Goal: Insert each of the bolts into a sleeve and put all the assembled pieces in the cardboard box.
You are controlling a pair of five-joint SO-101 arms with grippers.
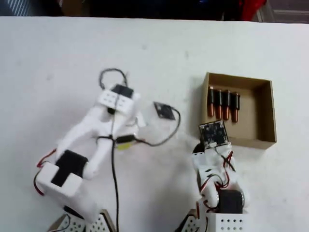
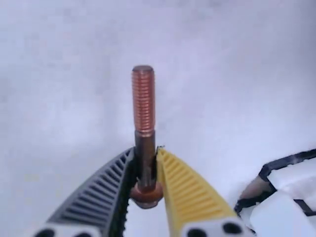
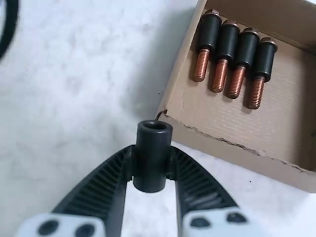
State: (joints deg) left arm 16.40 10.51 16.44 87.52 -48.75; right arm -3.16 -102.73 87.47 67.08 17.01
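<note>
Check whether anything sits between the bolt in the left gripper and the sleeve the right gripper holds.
In the high view, the left arm's own wrist camera and its cable sit between the two grippers. Otherwise nothing visible separates the bolt from the sleeve.

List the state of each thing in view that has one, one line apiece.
left gripper, shut on the bolt just above its head.
bolt, bare, no sleeve on it.
right gripper, shut on the sleeve.
sleeve, empty, its bore open.
cardboard box, open-topped, holding four assembled pieces.
assembled pieces, each bolt seated in its sleeve, lying side by side.
</note>
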